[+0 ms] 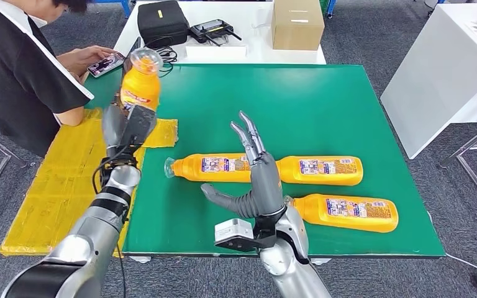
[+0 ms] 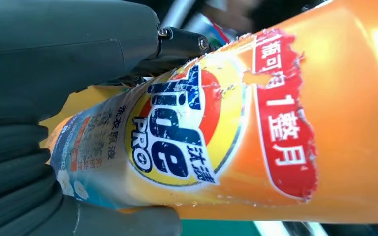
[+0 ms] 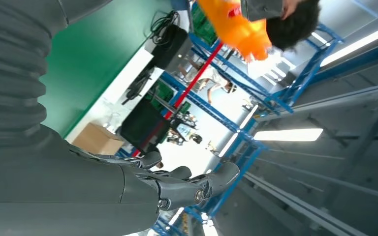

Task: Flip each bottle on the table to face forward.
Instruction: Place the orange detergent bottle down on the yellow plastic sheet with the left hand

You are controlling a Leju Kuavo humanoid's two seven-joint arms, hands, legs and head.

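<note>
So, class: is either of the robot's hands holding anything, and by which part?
The left hand grips an orange bottle around its lower body, by the label, lifted off the table. The right hand is open and holds nothing.

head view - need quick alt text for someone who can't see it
The robot's left hand holds an orange bottle up over the left edge of a green table, while its right hand hangs open above three more orange bottles lying on their sides. A person sits at the far left.
</note>
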